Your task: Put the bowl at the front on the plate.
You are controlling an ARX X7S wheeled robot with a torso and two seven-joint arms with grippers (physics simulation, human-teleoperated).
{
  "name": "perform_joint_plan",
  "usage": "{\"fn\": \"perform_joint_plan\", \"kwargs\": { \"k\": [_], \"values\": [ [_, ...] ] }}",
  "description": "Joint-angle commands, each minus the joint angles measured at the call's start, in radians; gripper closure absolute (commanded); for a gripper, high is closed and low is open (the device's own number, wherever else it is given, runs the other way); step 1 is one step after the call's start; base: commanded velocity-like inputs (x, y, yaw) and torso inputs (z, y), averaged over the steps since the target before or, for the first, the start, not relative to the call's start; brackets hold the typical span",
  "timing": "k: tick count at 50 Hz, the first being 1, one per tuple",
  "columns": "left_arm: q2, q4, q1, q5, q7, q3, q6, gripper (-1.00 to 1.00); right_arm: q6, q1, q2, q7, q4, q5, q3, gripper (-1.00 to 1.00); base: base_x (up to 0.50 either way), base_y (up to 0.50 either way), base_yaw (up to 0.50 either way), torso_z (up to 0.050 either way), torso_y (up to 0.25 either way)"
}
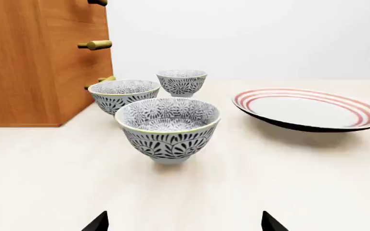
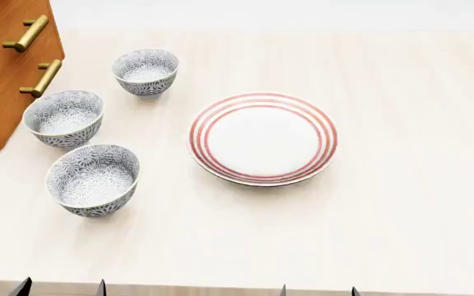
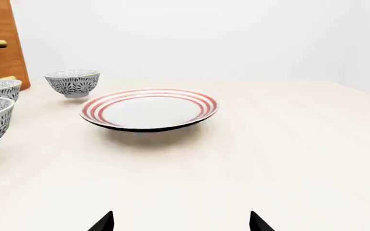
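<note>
Glossy ceramic bowl (image 2: 93, 179), matt pale wood table (image 2: 402, 234).

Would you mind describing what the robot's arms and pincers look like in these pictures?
Very little of them shows. Only the tips of each pincer poke in at the picture edges: plain black, pointed, wedge-like fingers, two per pincer. The left pincer and the right pincer look alike. No cables, markings or arm links are in view, and the head view adds only the same dark tips at its lower edge.
</note>
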Motion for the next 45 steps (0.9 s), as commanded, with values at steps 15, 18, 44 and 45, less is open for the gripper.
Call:
{"fn": "perform_joint_plan", "kwargs": {
  "k": [15, 18, 44, 45],
  "values": [
    [-0.060, 0.019, -0.016, -0.039, -0.054, 0.073, -0.046, -1.00, 0.025, 0.023, 0.051, 0.070, 0.024, 0.063, -0.051, -1.00, 0.00, 0.00, 0.00, 0.000, 0.000],
    [-0.069, 0.057, 0.004, -0.037, -0.062, 0.080, -0.057, -1.00, 0.033, 0.008, 0.054, 0.081, -0.007, 0.064, -0.060, -1.00, 0.00, 0.00, 0.00, 0.000, 0.000],
    [-0.127, 0.377, 0.042, -0.040, -0.095, 0.126, -0.302, -1.00, 0.393, -0.011, 0.114, 0.158, -0.374, 0.084, -0.104, -1.00, 0.00, 0.00, 0.00, 0.000, 0.000],
    [-0.128, 0.407, 0.038, -0.038, -0.100, 0.126, -0.326, -1.00, 0.420, -0.011, 0.118, 0.162, -0.408, 0.087, -0.101, -1.00, 0.00, 0.00, 0.00, 0.000, 0.000]
  ]
}}
